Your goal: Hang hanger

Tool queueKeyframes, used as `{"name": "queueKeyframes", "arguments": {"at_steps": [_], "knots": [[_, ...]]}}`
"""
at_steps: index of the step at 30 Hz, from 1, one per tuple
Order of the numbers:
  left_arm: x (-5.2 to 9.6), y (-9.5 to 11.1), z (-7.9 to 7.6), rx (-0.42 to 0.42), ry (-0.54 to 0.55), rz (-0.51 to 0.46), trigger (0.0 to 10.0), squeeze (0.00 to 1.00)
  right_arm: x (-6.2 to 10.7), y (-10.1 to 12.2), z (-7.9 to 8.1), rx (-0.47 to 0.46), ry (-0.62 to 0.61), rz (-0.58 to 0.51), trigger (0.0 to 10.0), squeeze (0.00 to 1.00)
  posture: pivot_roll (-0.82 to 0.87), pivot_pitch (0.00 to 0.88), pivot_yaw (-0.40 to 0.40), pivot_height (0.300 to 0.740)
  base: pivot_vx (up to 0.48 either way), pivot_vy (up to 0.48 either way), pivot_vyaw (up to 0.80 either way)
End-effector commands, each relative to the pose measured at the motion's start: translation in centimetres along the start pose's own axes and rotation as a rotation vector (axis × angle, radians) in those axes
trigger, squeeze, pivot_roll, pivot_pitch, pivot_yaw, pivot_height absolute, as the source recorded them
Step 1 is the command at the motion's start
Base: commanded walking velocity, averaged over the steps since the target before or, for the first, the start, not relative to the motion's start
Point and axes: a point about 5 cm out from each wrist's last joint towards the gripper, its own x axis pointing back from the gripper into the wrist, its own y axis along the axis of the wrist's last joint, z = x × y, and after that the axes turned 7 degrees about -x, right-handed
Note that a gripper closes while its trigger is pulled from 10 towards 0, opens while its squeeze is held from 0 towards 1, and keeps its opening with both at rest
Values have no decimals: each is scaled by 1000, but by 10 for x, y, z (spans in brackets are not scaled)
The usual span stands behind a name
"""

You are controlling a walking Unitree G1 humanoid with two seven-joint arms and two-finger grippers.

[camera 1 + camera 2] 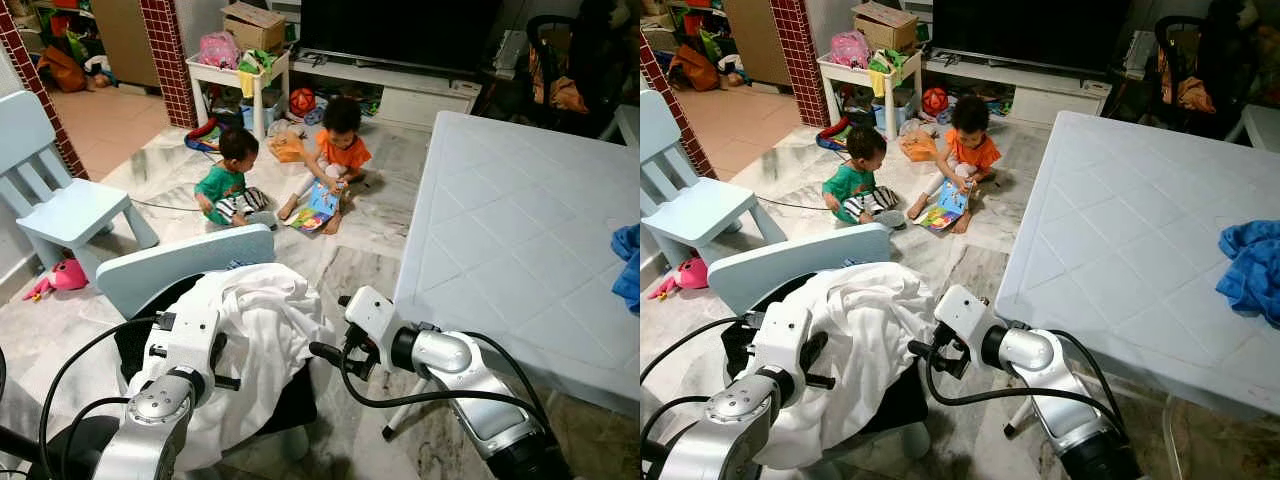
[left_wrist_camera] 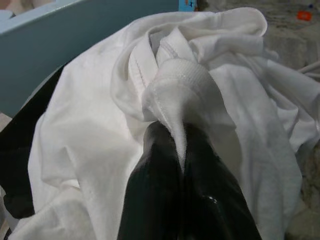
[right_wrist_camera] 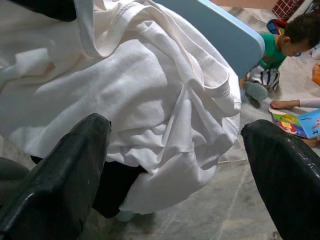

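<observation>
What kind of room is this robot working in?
Most likely a family living room. A large dark television stands on a low white cabinet, two small children sit on the marble floor with a picture book, and a pale blue child's chair stands nearby among toys.

The room is evenly and softly lit, bright enough to read colours everywhere. The white table top (image 1: 1120, 230) and the pale marble floor (image 1: 370, 200) carry a mild sheen with no harsh glare. Shadow gathers under the table and beneath the white shirt (image 1: 262, 330). Both head views are sharp but bend outward at their edges. In the wrist views the black fingers (image 3: 65, 170) nearest the lens are soft and blurred, and the cloth just beyond them is crisp.
</observation>
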Motion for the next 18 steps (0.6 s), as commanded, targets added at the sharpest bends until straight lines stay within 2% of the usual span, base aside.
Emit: {"name": "queueKeyframes", "arguments": {"at_steps": [1,4,10,16,18], "knots": [[2,6,-3,26,8,-56,0,0,-1,1,-2,12,0,4,10000,0,0,0,-54,740,0,0,0],[3,11,-4,43,38,-109,0,0,-3,2,-4,-4,-3,-2,10000,0,6,0,-54,740,0,0,0],[7,19,-5,19,55,-202,0,0,-6,0,-8,-53,-3,-5,10000,0,23,0,-52,740,0,0,0],[12,31,7,-141,165,-345,0,0,-12,1,-17,-141,-53,-36,10000,0,35,0,-44,740,0,0,0],[12,38,9,-133,192,-394,0,0,-15,5,-23,-207,-106,-69,10000,0,38,0,-38,740,0,0,0]]}}
